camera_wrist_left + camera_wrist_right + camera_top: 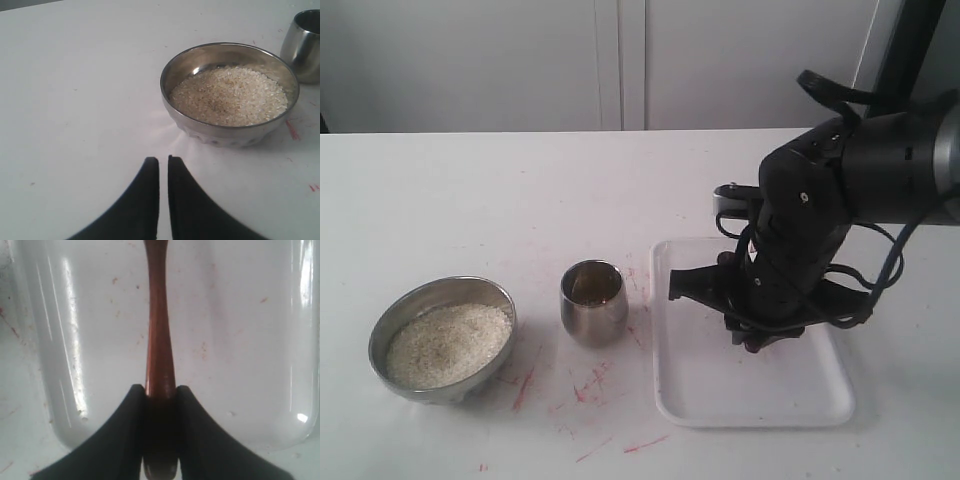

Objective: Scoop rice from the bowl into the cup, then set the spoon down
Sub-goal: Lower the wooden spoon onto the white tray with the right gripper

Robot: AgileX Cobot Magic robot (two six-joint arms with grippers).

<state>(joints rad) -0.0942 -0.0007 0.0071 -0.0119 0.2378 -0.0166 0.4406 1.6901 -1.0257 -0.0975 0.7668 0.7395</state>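
We see the right claw [161,389] closed on the spoon [159,340]. Its two black fingers [125,440] pinch the reddish-brown handle from both sides. The handle runs straight out from the claw over the white tray [820,400]. The spoon head is out of the wrist pic, so we can't tell whether it touches the tray or carries any rice.

In the exterior view the right arm [840,190] bends down w/ the claw low over the tray's middle. The tray sits on the table [520,190], just right of the cup [593,312].

The cup stands upright betw. tray & bowl [225,135], near both but touching neither. The bowl is at the front left, w/ rice [448,345] filling the bottom approx. level.

The left claw [163,159] is narrow, only a thin slit betw. its tips, holding nothing. It points at the bowl but is clear of it.

Red smears [525,385] mark the table around cup & bowl.
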